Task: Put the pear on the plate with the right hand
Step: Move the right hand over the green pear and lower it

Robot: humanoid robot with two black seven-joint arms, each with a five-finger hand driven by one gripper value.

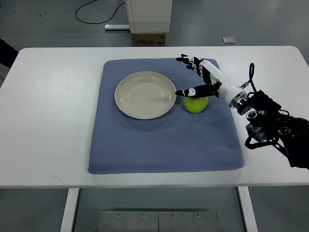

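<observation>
**Right hand open above the pear, beside the plate**

We start at the near edge of the white table (48, 145), the one closest to our camera. Here the surface is bare, and the blue mat (159, 145) lies on it, covering the middle part.

Our right arm comes in from the right edge of the picture, and its dark wrist section is nearer to us than the hand itself. The right hand (200, 77) is over the mat. Its fingers (187, 61) are spread and they hold nothing; the thumb (193, 91) points away from the palm, toward the plate.

The pear (196, 104) is green and rests on the mat, just under the thumb and on the near side of the hand. We cannot tell if the thumb touches it or only hangs above it.

The plate (145, 95), round and cream-coloured, sits on the mat on the thumb side of the hand, just beside the pear but apart from it.

Beyond the hand, past the far edge of the table, we see a cardboard box (148, 39) and a black cable (94, 12) on the floor.
</observation>
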